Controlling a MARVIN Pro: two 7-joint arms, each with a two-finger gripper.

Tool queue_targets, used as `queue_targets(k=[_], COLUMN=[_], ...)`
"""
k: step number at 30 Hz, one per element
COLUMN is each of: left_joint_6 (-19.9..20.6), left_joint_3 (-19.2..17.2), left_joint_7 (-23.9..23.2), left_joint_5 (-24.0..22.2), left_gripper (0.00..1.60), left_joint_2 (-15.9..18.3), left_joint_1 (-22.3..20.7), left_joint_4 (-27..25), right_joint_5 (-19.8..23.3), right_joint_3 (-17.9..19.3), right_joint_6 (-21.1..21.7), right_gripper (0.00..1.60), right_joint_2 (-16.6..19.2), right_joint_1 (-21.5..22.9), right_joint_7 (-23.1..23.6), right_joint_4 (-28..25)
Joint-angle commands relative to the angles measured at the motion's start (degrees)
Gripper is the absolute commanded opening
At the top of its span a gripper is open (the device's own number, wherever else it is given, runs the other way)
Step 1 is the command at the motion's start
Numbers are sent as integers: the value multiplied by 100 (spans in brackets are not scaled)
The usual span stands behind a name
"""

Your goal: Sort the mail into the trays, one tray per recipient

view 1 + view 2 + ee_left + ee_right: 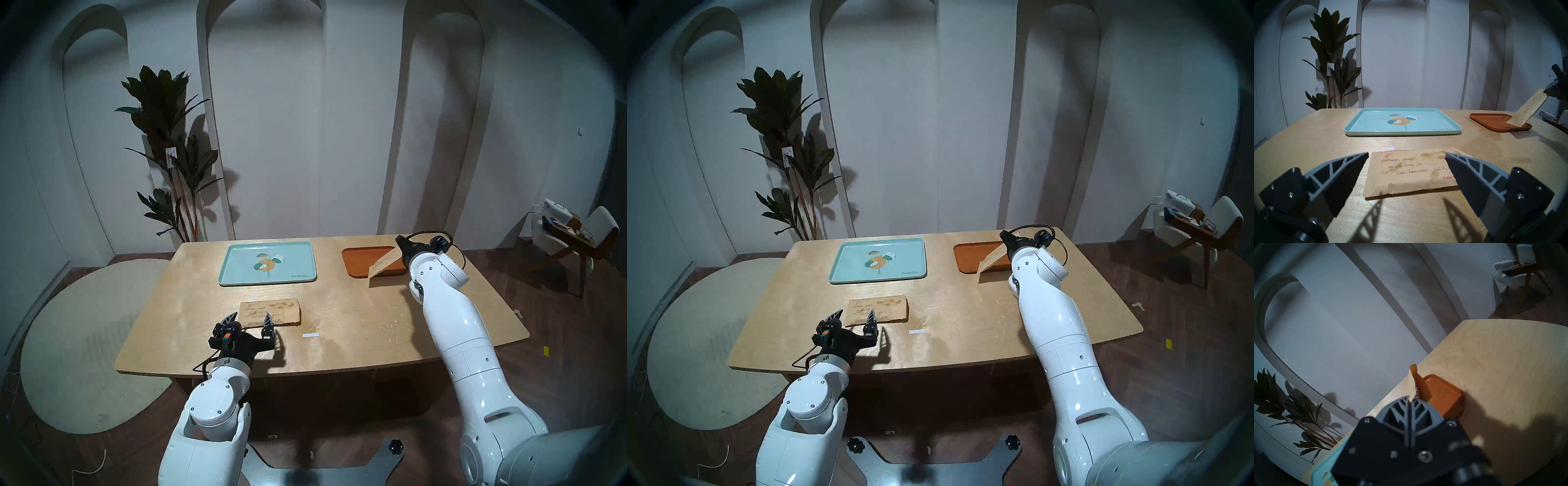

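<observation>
I see the wooden table (339,339) with both trays on its far side. The mint tray (237,271) with leaves and an orange circle is on the left part of the table's far side. The orange-brown tray (356,264) sits to the right of the mint tray, a bit apart from it.

My right gripper (401,245) is squeezed shut on the top end of the plain envelope (385,264). The envelope hangs tilted, with its low end down at the near part of the orange-brown tray.

The blotchy envelope (271,310) lies flat on the table, nearer to me than the mint tray. My left gripper (249,319) hangs at its near edge with its fingers spread wide, holding nothing. A small white strip (311,335) lies just right of that envelope.
</observation>
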Motion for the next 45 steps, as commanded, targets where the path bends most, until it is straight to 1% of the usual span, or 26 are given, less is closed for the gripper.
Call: queue_targets(k=[1,4,7,8,9,10,11,12,13,16,17,21,22,27,29,30,32,33,35,36,37,38,39,42,43,45], left_joint_6=[-30,-30,-30,-30,-30,-31,-31,-31,-31,-31,-31,-30,-30,-30,-31,-31,-32,-32,-32,-32,-32,-32,-32,-32,-32,-32], left_joint_3=[3,3,3,3,3,3,3,3,3,3,3,3,3,3,3,3,3,3,3,3,3,3,3,3,3,3], left_joint_7=[4,4,4,4,4,4,4,4,4,3,3,3,3,2,2,3,3,3,3,3,3,3,3,3,3,3], left_joint_5=[6,5,5,5,5,4,4,4,4,3,2,1,0,-1,-1,-1,-1,-1,-1,-1,-1,-1,-1,-2,-2,-2], left_gripper=[160,160,160,160,160,160,160,160,160,160,160,160,160,160,160,160,160,160,160,160,160,160,160,160,160,160], left_joint_2=[-2,-2,-2,-2,-2,-2,-2,-2,-1,-1,-1,-1,-1,0,0,0,0,0,0,0,0,0,0,0,0,1], left_joint_1=[-45,-45,-46,-46,-46,-46,-46,-47,-47,-47,-48,-50,-51,-52,-52,-52,-52,-52,-52,-52,-52,-52,-52,-52,-52,-53], left_joint_4=[-106,-105,-104,-104,-104,-103,-103,-103,-102,-100,-99,-94,-92,-89,-90,-90,-91,-91,-92,-92,-92,-92,-92,-90,-90,-89], right_joint_5=[-89,-129,-171,-182,-198,-209,-229,-241,-259,-315,-338,-439,-464,-582,-628,-649,-670,-685,-709,-717,-735,-732,-750,-761,-772,-780], right_joint_3=[-28,-49,-91,-117,-106,-145,-153,-187,-197,-279,-299,-449,-473,-608,-659,-662,-692,-683,-679,-693,-682,-693,-670,-666,-656,-653], right_joint_6=[-37,-52,-56,-52,-87,-70,-94,-82,-99,-111,-124,-152,-168,-208,-229,-255,-260,-286,-320,-319,-347,-332,-372,-374,-391,-399], right_gripper=[0,0,0,0,0,0,0,0,0,0,0,0,0,0,0,0,0,0,0,0,0,0,0,0,0,0], right_joint_2=[8,-9,-41,-56,-60,-75,-88,-109,-126,-196,-222,-379,-407,-526,-563,-567,-576,-568,-548,-535,-518,-499,-467,-392,-364,-319], right_joint_1=[643,742,943,1080,959,1120,1073,1215,1181,1381,1370,1690,1683,1923,2067,2055,2262,2236,2309,2437,2434,2576,2476,2711,2711,2843], right_joint_7=[227,292,346,350,393,393,422,422,443,468,478,487,497,521,541,565,587,617,667,678,715,717,767,828,860,897], right_joint_4=[385,568,858,1026,927,1123,1100,1270,1253,1521,1525,1945,1947,2341,2597,2646,2995,3020,3234,3445,3505,3723,3665,4106,4154,4389])
